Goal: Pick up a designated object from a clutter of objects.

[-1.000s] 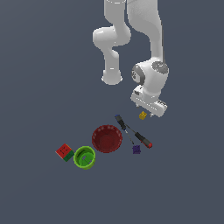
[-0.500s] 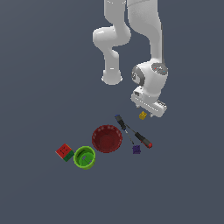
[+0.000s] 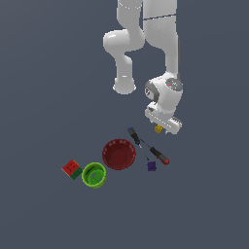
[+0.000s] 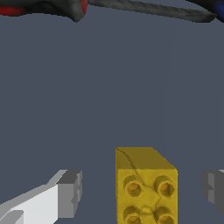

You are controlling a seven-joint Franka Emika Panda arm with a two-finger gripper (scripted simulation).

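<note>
We see our gripper (image 3: 164, 127) spread open, its fingers (image 4: 65, 192) on either side of the yellow block (image 4: 145, 186) without touching it. In the exterior view the block (image 3: 158, 129) lies at about two o'clock from the red bowl (image 3: 118, 154), just beyond the screwdriver (image 3: 148, 146). The purple block (image 3: 151, 166) sits at four o'clock from the bowl.
</note>
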